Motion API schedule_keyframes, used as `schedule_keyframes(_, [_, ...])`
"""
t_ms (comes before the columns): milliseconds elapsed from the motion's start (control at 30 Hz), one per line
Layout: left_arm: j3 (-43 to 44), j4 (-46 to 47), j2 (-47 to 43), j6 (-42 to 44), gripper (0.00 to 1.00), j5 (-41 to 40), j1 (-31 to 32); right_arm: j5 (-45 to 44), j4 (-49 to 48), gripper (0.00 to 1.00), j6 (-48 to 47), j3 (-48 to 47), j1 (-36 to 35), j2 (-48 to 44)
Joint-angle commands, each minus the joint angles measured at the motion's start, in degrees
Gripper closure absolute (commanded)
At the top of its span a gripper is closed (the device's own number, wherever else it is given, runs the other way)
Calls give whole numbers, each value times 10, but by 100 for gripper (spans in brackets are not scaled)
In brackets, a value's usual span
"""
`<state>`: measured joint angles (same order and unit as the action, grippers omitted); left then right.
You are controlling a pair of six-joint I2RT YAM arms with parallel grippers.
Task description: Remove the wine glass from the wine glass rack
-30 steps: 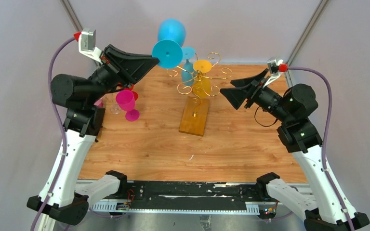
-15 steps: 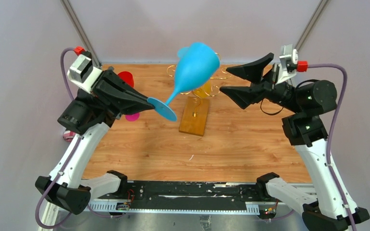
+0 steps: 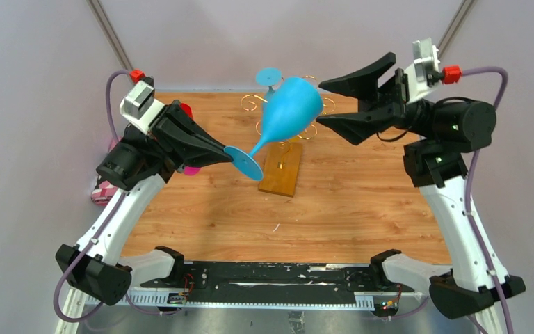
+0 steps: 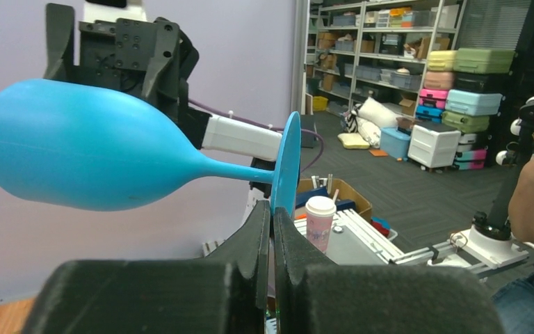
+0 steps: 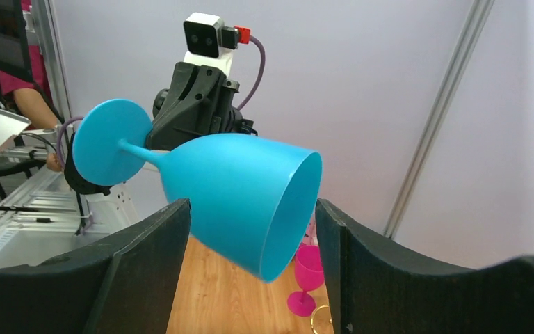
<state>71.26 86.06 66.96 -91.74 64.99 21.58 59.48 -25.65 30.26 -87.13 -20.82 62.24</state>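
- The wood-grain surface (image 3: 361, 209) fills the middle of the overhead view, with a white and black arm rising from each near corner.
- The left claw (image 3: 224, 154) is clamped on the rim of the round foot of the sky-blue wine glass (image 3: 288, 111). In the left wrist view its two black fingers (image 4: 250, 236) are pressed together, with the edge of the foot pinched between them.
- The right claw (image 3: 320, 102) is spread wide, one finger on either side of the mouth of the bowl. In the right wrist view the bowl sits between the two fingers (image 5: 160, 236). Whether either finger touches it cannot be told.
- The gold wire wine glass rack (image 3: 281, 170) stands near the centre of the surface on its flat rectangular amber-orange base. Its curled scroll arms are largely hidden behind the held glass.
- The sky-blue wine glass is clear of the rack, in the air above it. It lies tilted on its side, foot low toward the left arm, open mouth higher toward the right arm.
- A magenta wine glass (image 5: 306, 275) stands upright on the surface, seen below the held bowl in the right wrist view.
- A pale-blue round foot (image 3: 269, 76) of another glass shows at the far side of the rack, above the scrolls.
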Motion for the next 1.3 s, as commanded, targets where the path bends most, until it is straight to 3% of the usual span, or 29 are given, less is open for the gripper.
schedule_keyframes(0, [12,39,11,4,100,11,7,47,-89,30,99,-24,7,37])
schedule_keyframes(167, [16,39,15,8,100,18,8,77,-150,32,167,-32,7,59])
schedule_keyframes(400, [40,39,41,15,100,31,9,97,-250,50,262,-12,7,56])
schedule_keyframes(533, [76,40,80,13,100,41,8,106,-286,55,305,5,6,42])
schedule_keyframes(767, [175,40,168,-18,100,54,8,104,-289,74,306,39,6,17])
schedule_keyframes(900, [203,40,208,-33,100,58,7,97,-259,98,285,43,6,6])
schedule_keyframes(1000, [204,40,221,-30,100,54,7,86,-195,100,237,48,6,-6])
schedule_keyframes(1133, [207,41,219,-28,78,49,7,62,-124,100,178,68,6,-31])
schedule_keyframes(1267, [203,40,202,-23,60,40,-9,25,21,100,67,61,6,-70])
